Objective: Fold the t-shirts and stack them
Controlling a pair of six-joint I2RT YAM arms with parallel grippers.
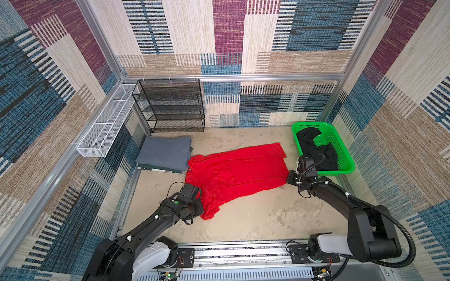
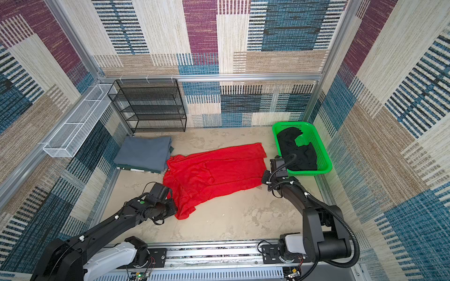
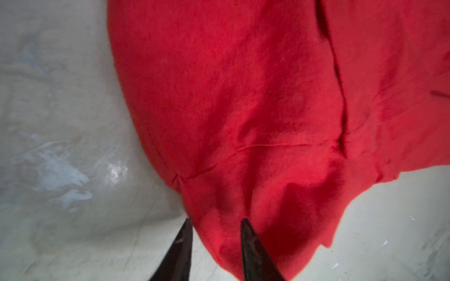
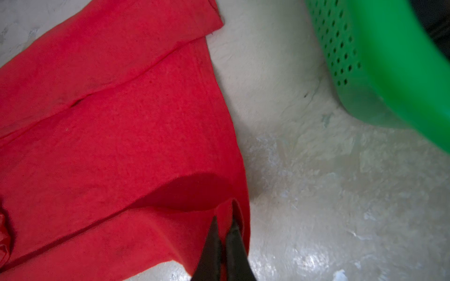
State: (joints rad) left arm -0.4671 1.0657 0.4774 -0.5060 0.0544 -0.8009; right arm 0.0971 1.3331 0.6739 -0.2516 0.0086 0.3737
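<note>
**Left wrist view.** Two dark fingers (image 3: pixel 253 248) of the left gripper (image 3: pixel 215 220), cut off at the frame edge, stand spread. An edge of the red t-shirt (image 3: pixel 243 97) lies between the tips. One tip is over the cloth and the other is at its border, above the bare table (image 3: pixel 60 121). No pinch is evident, though blur leaves contact uncertain.

**Right wrist view.** The right gripper (image 4: pixel 224 219) has its jaws pressed together on a corner of the red t-shirt. Just ahead of the tips the cloth arches into a shallow open fold. Beyond the jaws and off to one side, clear of the cloth, is the green basket (image 4: pixel 389 60), out of focus and cropped.

**Both top views.** The wrist housings hide both sets of fingertips. The red t-shirt lies partly folded, spanning the table from one gripper to the other. Beyond the left gripper, the folded grey t-shirt (image 1: pixel 164 154) rests on something dark, only a sliver of which shows. The black t-shirt (image 1: pixel 314 148) lies crumpled inside the basket just past the right gripper, its near end hidden behind that wrist.
</note>
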